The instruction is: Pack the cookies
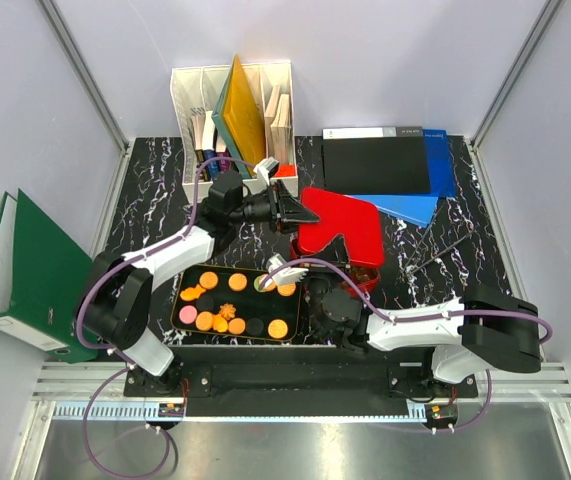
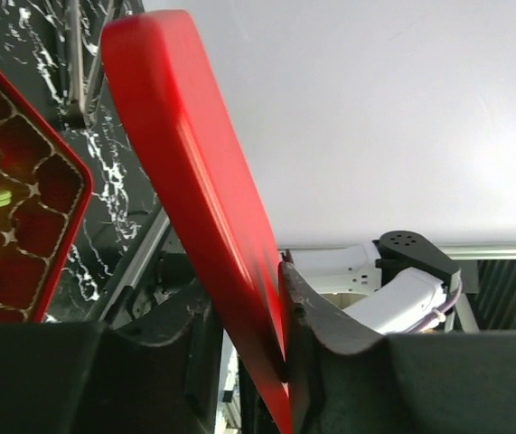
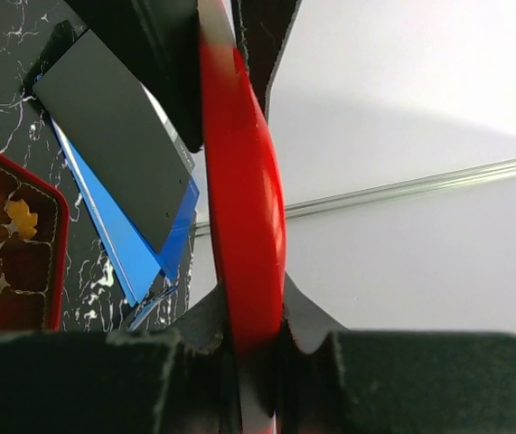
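You are holding the red lid (image 1: 350,225) tilted on edge over the middle of the worktop (image 1: 155,190), with the left gripper (image 2: 285,298) and the right gripper (image 3: 244,312) clamping adjacent rims. The red gridded tin (image 2: 70,194) is lying open below it. Most cookies (image 1: 237,282) are sitting on the black tray (image 1: 179,322) at the worktop's near edge, and a yellow flower-shaped cookie (image 3: 21,217) is resting in a tin cell

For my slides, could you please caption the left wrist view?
Left fingers clamp the red lid beside the gridded tin.
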